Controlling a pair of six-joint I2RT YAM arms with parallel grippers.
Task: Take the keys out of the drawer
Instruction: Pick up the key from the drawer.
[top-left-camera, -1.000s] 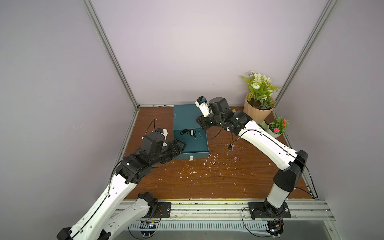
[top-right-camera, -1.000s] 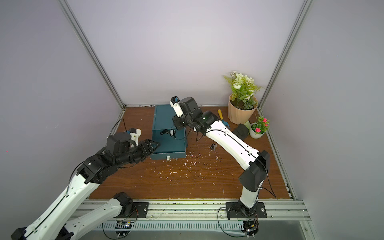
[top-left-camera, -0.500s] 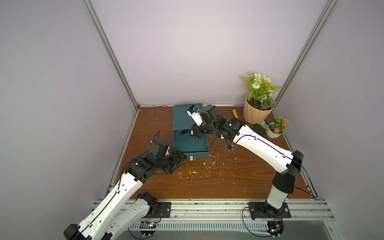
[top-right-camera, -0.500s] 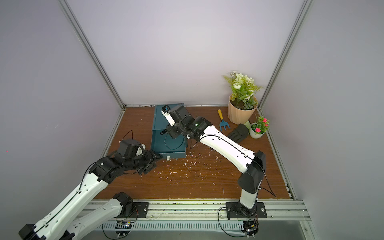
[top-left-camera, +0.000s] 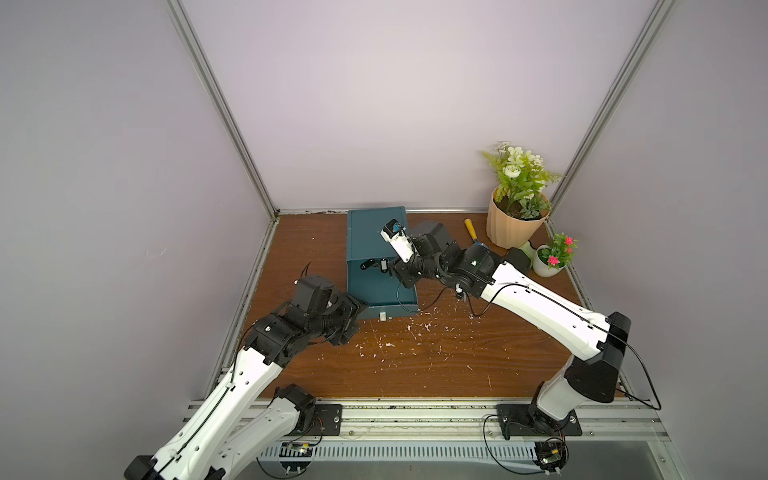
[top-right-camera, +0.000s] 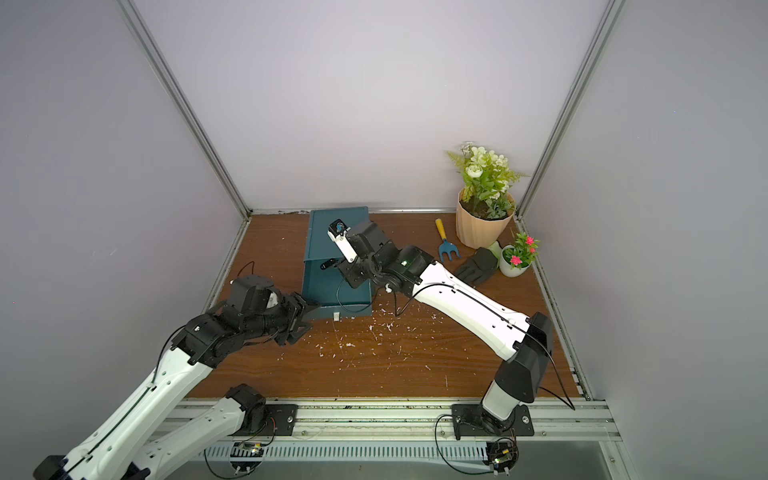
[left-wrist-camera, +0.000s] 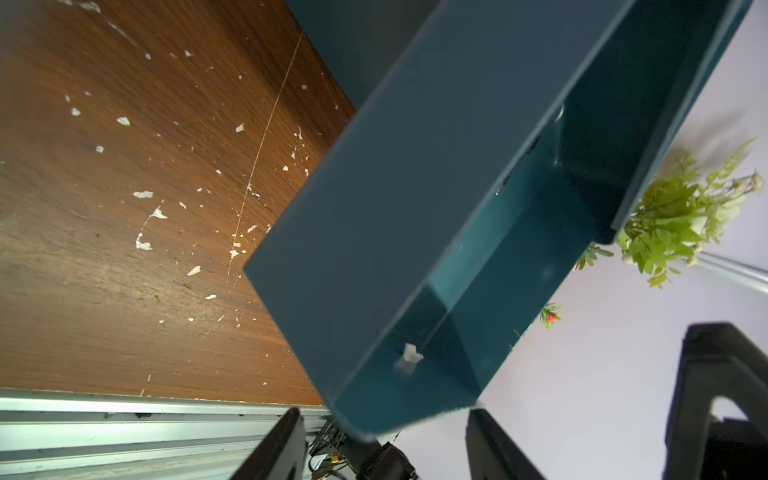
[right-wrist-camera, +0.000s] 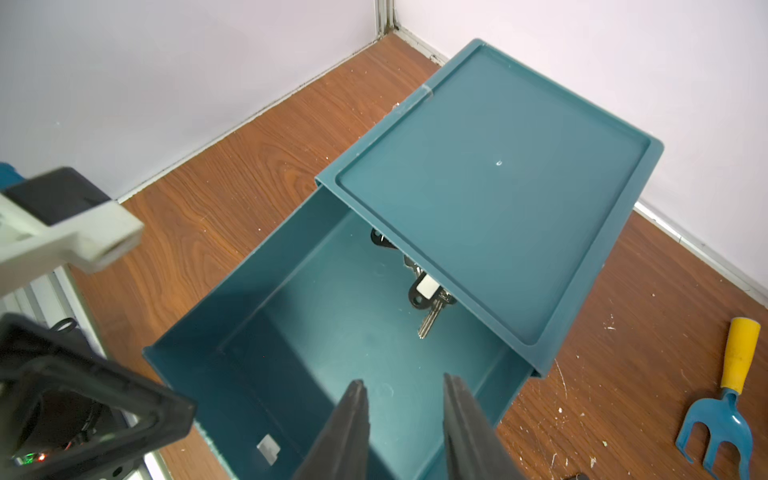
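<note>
Teal plastic drawer (right-wrist-camera: 291, 332) stood open, silver black-tagged keys (right-wrist-camera: 428, 299) at its back; right gripper (right-wrist-camera: 405, 415), narrowly parted, empty, hovered above; left gripper (left-wrist-camera: 382, 415), wide, had dropped to its front corner.

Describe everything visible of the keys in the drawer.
The keys are a small metal bunch: black heads, one with a pale label, and a silver blade pointing toward the open front. They lie flat on the floor of the teal drawer, at its back, partly hidden under the cabinet top. Nothing grips them; the right tool is apart from them.
</note>
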